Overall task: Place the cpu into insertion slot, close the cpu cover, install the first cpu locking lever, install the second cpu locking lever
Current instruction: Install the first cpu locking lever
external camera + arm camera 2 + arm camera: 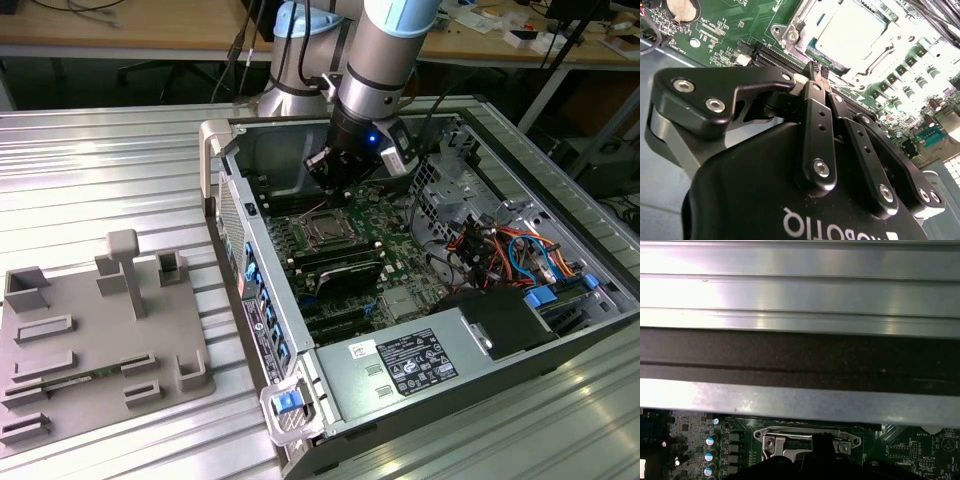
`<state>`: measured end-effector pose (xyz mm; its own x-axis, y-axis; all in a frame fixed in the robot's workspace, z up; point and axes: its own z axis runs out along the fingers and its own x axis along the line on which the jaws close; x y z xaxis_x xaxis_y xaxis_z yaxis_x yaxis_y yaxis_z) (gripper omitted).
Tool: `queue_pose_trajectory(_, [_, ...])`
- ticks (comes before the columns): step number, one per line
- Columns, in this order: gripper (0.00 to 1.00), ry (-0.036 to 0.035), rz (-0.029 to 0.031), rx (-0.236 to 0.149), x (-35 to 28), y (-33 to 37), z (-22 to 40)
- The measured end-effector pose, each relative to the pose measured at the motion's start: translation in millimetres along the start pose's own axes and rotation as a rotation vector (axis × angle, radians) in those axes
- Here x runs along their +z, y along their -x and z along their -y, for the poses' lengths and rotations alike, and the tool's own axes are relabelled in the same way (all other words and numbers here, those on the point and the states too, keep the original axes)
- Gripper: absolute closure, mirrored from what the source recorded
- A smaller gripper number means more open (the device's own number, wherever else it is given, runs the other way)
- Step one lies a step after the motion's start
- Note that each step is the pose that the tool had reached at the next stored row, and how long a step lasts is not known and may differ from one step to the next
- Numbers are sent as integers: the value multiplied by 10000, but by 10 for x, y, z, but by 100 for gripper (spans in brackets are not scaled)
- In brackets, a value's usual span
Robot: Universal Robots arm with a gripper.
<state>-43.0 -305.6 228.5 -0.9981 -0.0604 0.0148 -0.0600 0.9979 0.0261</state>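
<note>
- Black and clenching: pressing together the two fingers of the matte black metal gripper until the tips are meeting, with nothing showing between them.
- Hanging from the silver and pale blue robot arm, down inside the open grey metal computer case.
- Hovering low over the green circuit board, right at the near edge of the thin silvery metal hinged cpu cover; not possible to tell whether touching it.
- Lying flat just ahead of the fingertips, framing with its square cut-out the small flat square silvery-grey cpu.
- Sitting under that frame, within the square dark insertion slot set into the board, directly below the gripper in the exterior view.
- In the first wrist view, meeting the socket's metal rim just in front of the dark fingertip.
- Resting well apart from the gripper, outside the case: a grey moulded fixture tray on the ribbed silvery metal table.
</note>
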Motion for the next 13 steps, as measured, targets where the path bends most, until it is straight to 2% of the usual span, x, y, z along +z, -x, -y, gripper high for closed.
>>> queue_pose_trajectory(4, [89,-2,-3,-185,-20,-11,-2])
queue_pose_trajectory(11, [89,4,-6,-260,-25,-130,-11])
queue_pose_trajectory(13, [89,5,-6,-276,-25,-130,-17])
